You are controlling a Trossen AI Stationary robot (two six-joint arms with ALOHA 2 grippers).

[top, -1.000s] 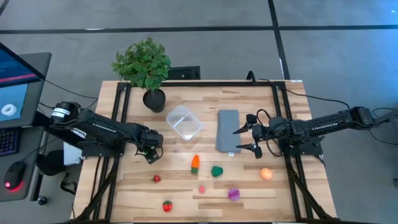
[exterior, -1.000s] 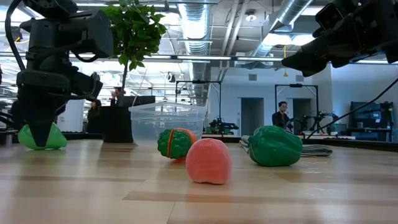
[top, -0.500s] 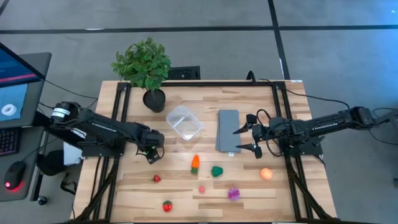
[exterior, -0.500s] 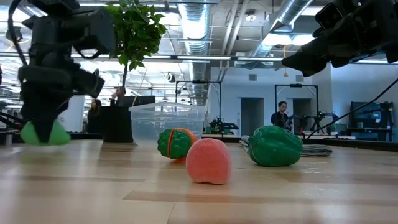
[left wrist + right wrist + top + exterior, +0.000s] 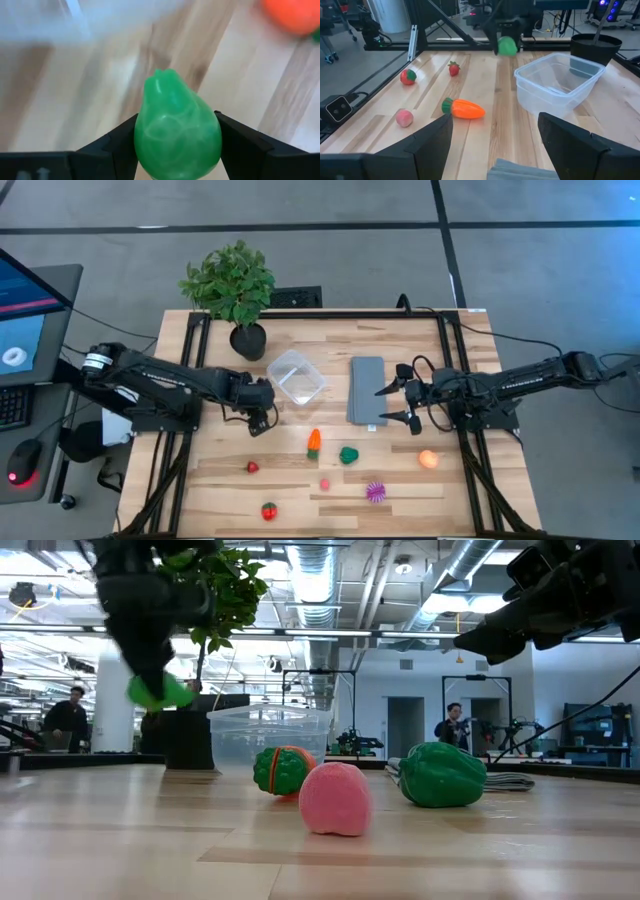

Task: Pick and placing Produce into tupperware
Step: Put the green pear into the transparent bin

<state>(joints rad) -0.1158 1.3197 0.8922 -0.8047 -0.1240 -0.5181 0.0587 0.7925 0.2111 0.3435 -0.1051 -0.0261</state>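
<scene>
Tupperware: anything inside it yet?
No produce visible in the tupperware; its clear walls show it empty. The left tool holds the green piece lifted beside it, not yet over it.

green ball (image 5: 177, 135) gripped aloft, tupperware (image 5: 296, 376) empty

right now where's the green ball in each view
high view: hidden inside the left gripper, just left of the tupperware.
low view: green ball in the air, upper left, left of the tupperware.
left wrist view: centre, between the jaws.
right wrist view: top centre, beyond the tupperware.
Shared landmark: the tupperware.
</scene>
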